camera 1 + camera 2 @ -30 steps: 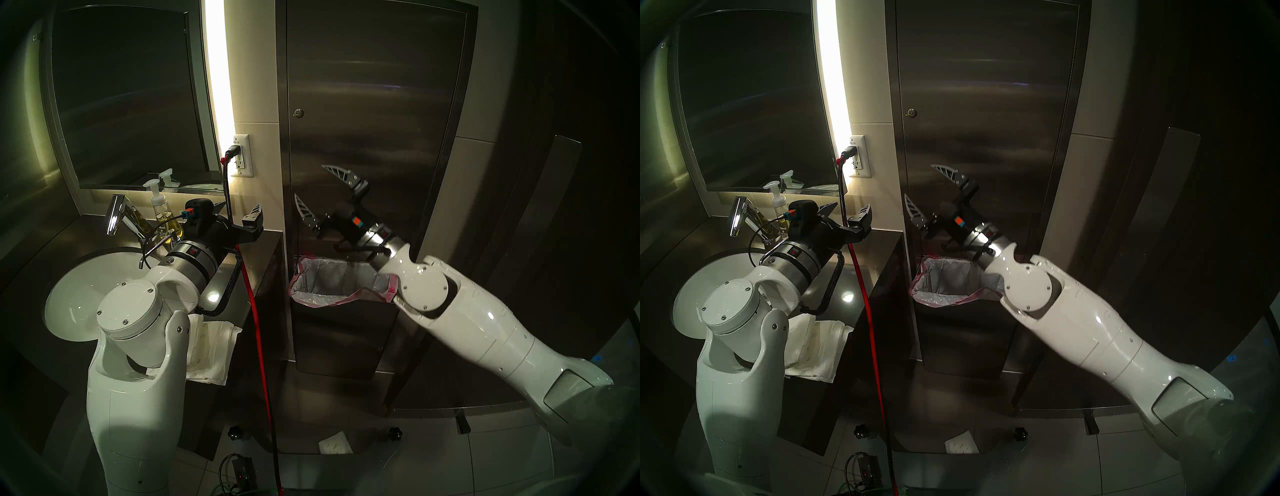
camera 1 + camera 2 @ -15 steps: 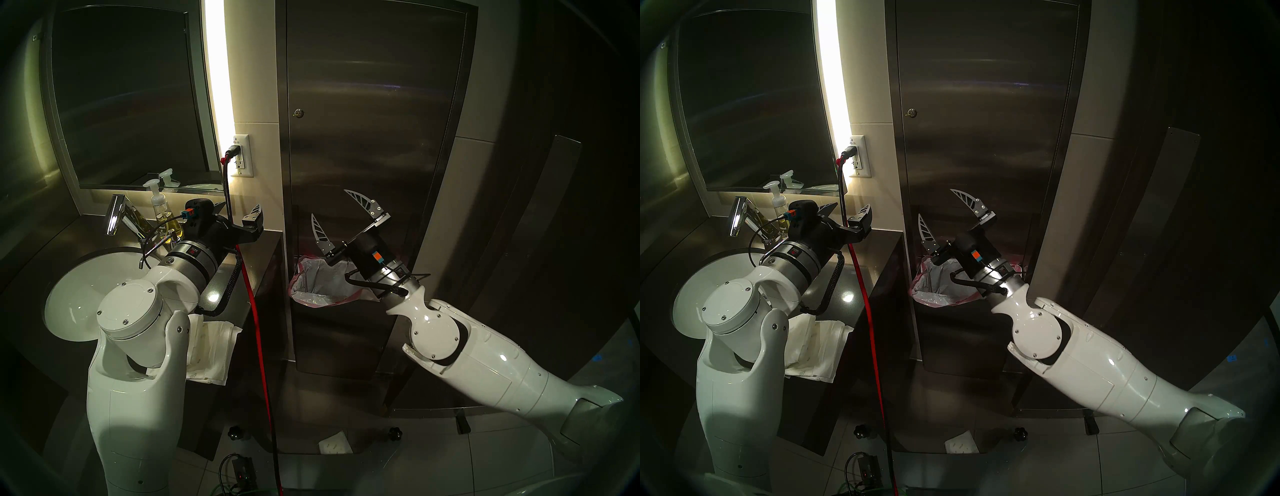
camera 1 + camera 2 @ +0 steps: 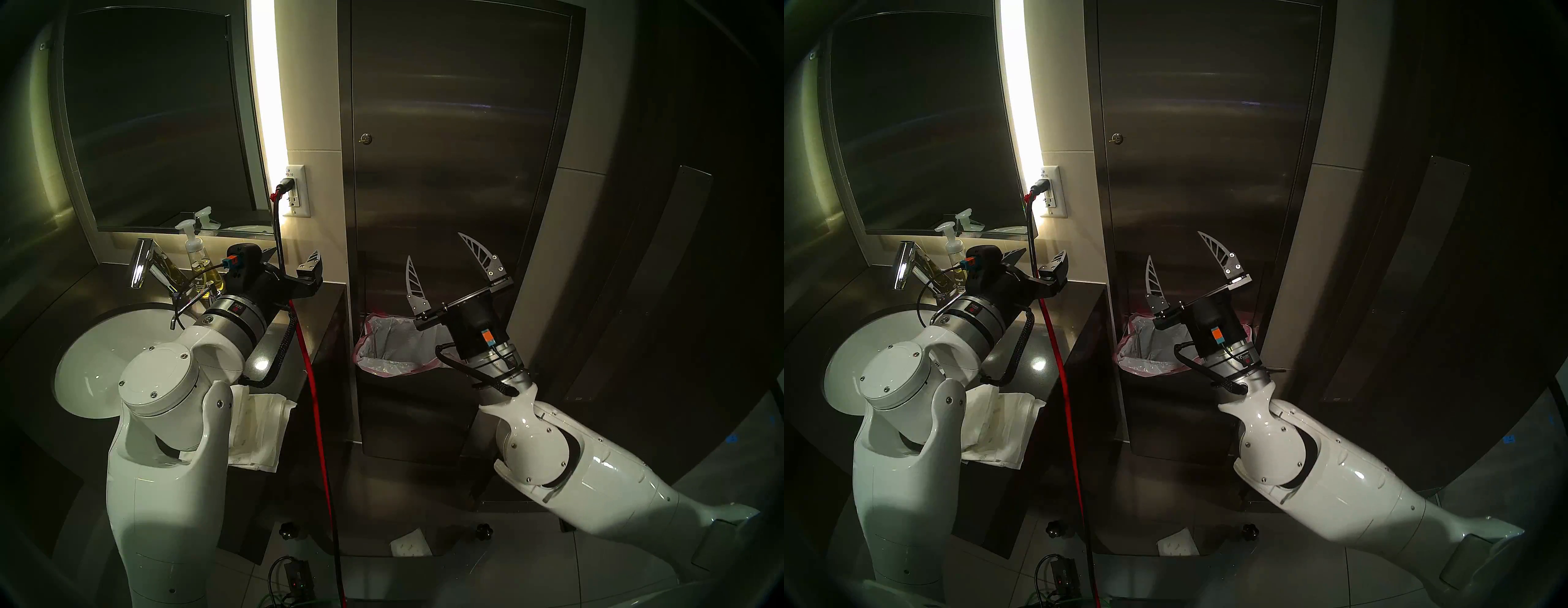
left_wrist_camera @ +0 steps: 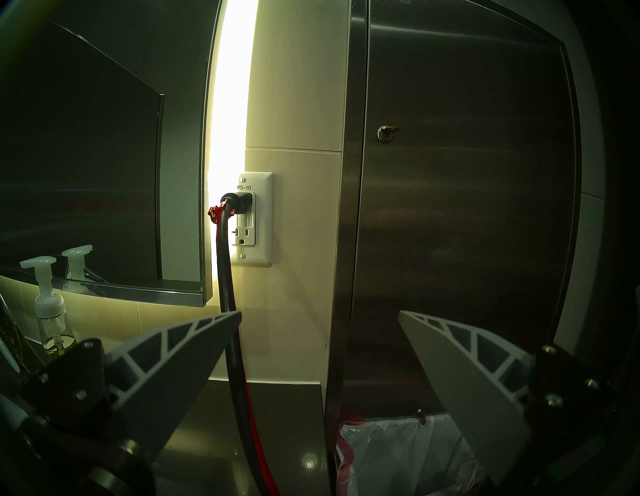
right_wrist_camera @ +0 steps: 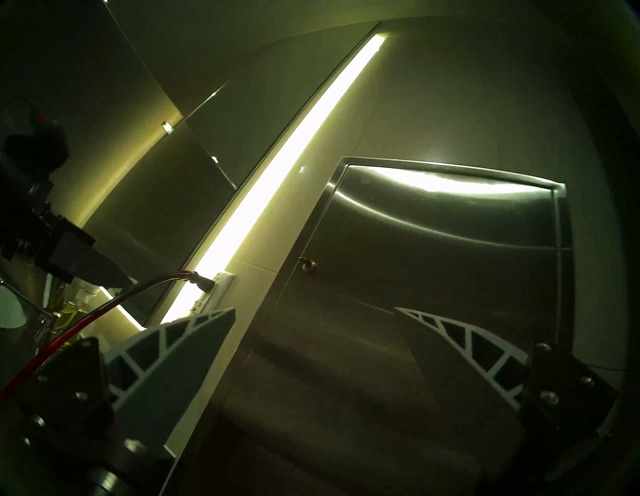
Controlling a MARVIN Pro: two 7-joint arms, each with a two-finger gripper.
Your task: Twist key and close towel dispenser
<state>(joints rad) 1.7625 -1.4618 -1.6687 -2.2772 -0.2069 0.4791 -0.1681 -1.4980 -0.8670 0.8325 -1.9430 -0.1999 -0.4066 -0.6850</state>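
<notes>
The towel dispenser (image 3: pixel 458 170) fills the upper middle of the head views, a tall brushed-steel cabinet whose long door lies flush in its frame. The key (image 3: pixel 365 138) sits in the round lock near the door's left edge, in the upper centre of the frame; the left wrist view shows it at upper right (image 4: pixel 387 131), its brass head pointing to the right.

Below the door, at centre frame, the lined waste bin (image 3: pixel 384 367) shows its crumpled white liner with a pink edge.

The right gripper (image 3: pixel 437 250) hangs in front of the lower part of the door, right of centre, its fingers (image 3: pixel 413 278) spread wide and released, holding nothing (whether a tip touches the steel cannot be told). The left gripper (image 3: pixel 292 254) hovers at left of centre over the dark tabletop (image 3: pixel 259 361) beside the sink (image 3: pixel 91 361), fingers likewise parted and empty.

A red-and-black cable (image 3: pixel 316 407) drops from the wall outlet (image 3: pixel 297 191) between the two arms.
</notes>
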